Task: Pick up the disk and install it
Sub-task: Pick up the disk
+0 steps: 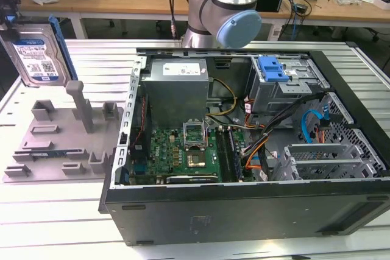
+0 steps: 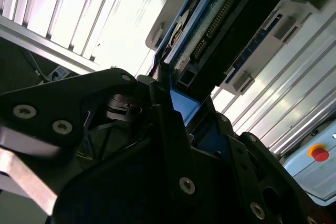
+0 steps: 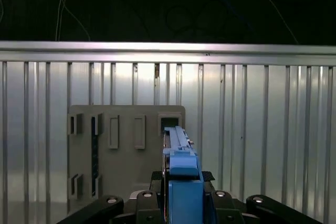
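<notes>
Over the gray tray (image 1: 56,145), the gripper (image 3: 182,178) is pinching the disk (image 1: 33,53) by its blue edge, holding it upright.

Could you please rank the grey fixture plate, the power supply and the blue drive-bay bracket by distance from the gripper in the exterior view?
The gripper, jaws shut on the disk, is at the exterior view's left.
1. Grey fixture plate, below the disk.
2. Power supply, inside the case's left end.
3. Blue drive-bay bracket, further right inside the case.

No print readable; disk (image 1: 33,53) label blue-and-white, text too small; power supply (image 1: 177,89) sticker likewise illegible.
</notes>
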Controlling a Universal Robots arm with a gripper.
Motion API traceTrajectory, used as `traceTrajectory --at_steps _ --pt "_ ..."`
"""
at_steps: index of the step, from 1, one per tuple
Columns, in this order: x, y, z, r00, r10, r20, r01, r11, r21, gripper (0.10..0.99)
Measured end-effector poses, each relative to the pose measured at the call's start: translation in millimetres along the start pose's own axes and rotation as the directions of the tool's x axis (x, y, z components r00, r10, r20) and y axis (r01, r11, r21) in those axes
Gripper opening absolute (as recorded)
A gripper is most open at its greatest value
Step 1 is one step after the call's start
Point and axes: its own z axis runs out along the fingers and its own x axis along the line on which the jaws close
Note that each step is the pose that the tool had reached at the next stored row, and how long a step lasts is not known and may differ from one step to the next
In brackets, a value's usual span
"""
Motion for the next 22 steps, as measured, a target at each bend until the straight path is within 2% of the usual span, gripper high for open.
traceTrajectory --at_steps 7,9,14,15,22 --pt "0.3 -0.7 -23.6 1.0 0.0 0.0015 0.0 1.0 0.0 0.365" --pt "0.5 -0.9 -33.3 1.0 0.0 0.0019 0.0 1.0 0.0 0.365" --pt "0.7 -1.5 -51.2 1.0 0.0 0.0025 0.0 1.0 0.0 0.365" --pt "0.8 -1.7 -57.1 1.0 0.0 0.0027 0.0 1.0 0.0 0.365" --pt "1.2 -2.4 -80.4 1.0 0.0 0.0045 0.0 1.0 0.0 0.365"
